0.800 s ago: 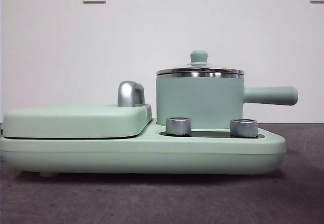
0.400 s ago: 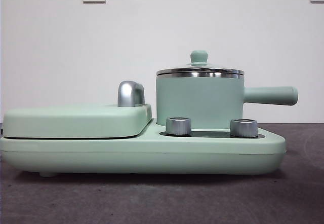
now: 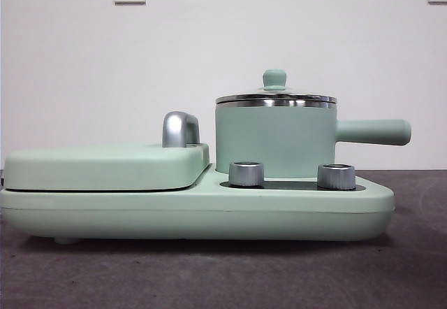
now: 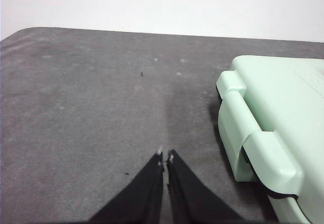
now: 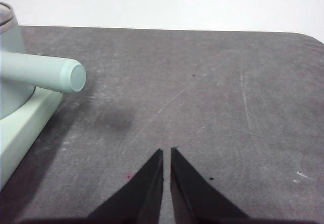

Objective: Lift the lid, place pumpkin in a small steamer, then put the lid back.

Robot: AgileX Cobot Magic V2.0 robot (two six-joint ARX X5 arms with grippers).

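Resting on dark grey table (image 3: pixel 209 274), small steamer (image 3: pixel 276 141) lidded, white wall behind, both claws closed, empty.

The steel-rimmed lid (image 3: pixel 275 96) with its mint knob sits closed on the mint-green small steamer (image 3: pixel 275 141), handle pointing sideways.

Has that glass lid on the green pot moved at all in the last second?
No. The lid sits level on the small steamer, its knob at the same height against the wall as before.

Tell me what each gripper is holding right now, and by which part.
Nothing. The left gripper and right gripper are both shut on air above the table; the lid sits untouched on the steamer.
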